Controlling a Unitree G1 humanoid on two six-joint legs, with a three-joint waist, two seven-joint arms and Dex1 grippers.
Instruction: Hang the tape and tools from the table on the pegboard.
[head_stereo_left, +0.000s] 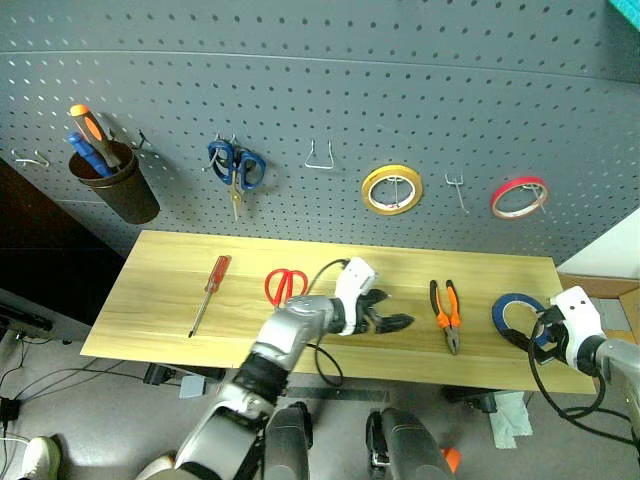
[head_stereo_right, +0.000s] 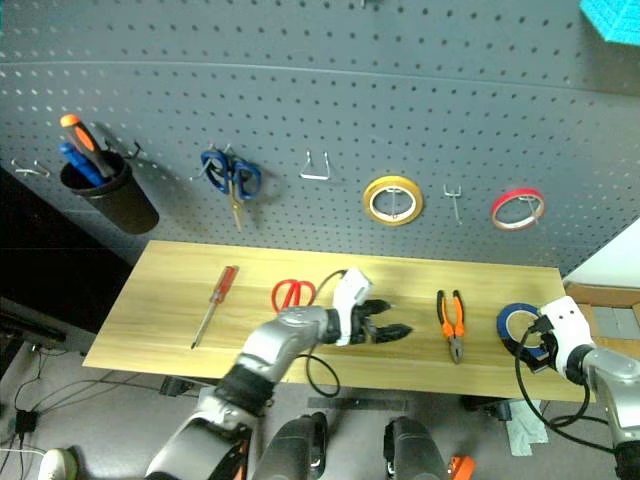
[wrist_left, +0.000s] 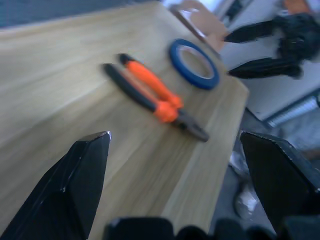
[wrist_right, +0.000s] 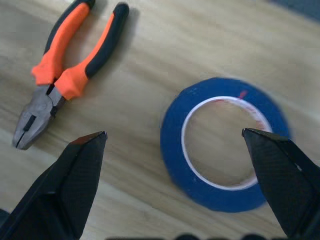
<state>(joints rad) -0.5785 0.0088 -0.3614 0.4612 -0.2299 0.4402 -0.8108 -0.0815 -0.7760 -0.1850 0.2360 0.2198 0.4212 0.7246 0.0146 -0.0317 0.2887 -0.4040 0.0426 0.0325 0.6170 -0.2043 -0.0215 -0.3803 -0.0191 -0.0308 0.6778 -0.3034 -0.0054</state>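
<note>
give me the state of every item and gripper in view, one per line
blue tape: flat on the table, not hung
pliers: lying on table, jaws shut
red scissors: lying on table
screwdriver: lying on table
left gripper: open, empty, above table
right gripper: open, empty, over blue tape
yellow tape: hung on pegboard
red tape: hung
blue scissors: hung

The wooden table (head_stereo_left: 150, 270) carries, from its left end to its right, a slim red-handled screwdriver (head_stereo_left: 209, 294), red-handled scissors (head_stereo_left: 284, 285), orange-and-black pliers (head_stereo_left: 447, 314) with jaws toward the near edge, and a flat blue tape ring (head_stereo_left: 512, 312). The dark grey pegboard (head_stereo_left: 320, 90) rises behind the table.
</note>
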